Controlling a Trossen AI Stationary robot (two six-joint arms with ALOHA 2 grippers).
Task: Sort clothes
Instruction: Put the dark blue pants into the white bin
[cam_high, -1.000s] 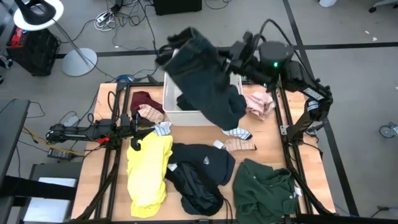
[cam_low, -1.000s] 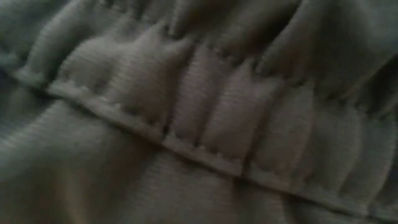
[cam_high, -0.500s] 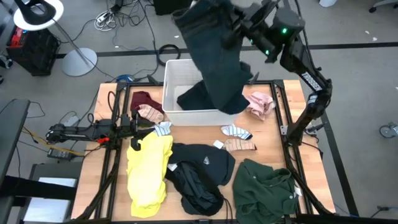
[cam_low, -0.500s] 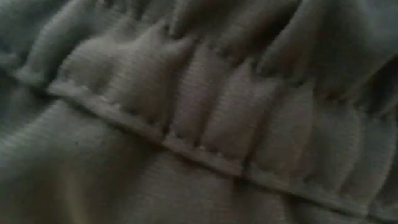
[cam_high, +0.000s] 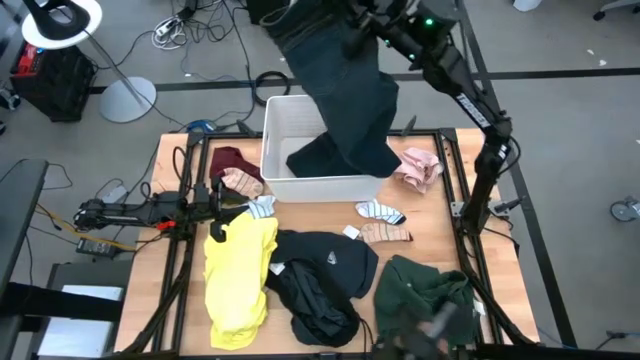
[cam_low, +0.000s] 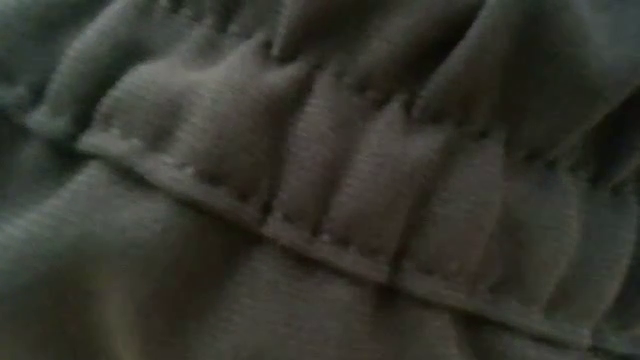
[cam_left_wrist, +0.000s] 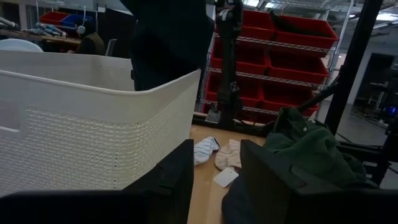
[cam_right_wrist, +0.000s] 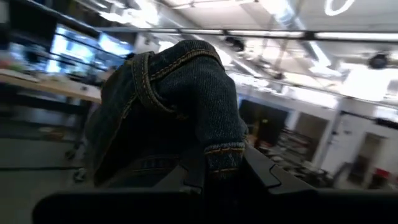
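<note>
Dark jeans (cam_high: 345, 90) hang above the white bin (cam_high: 281, 125)
Right gripper (cam_high: 352, 22), upper centre, clamps their top; left gripper (cam_high: 222, 200) rests parted, centre-left.

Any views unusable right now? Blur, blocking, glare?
Low view: filled by soft, out-of-focus grey-green fabric, table hidden. High view: smear at the bottom edge by the dark green top. Right wrist view: blurred background behind the dark denim garment.

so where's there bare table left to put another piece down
Bare wood shows on the table's left edge beside the maroon piece, and on the right between the pink piece and the dark green top. The front is crowded: yellow shirt, black top. The white bin is partly filled by dark jeans hanging from the right end effector.
</note>
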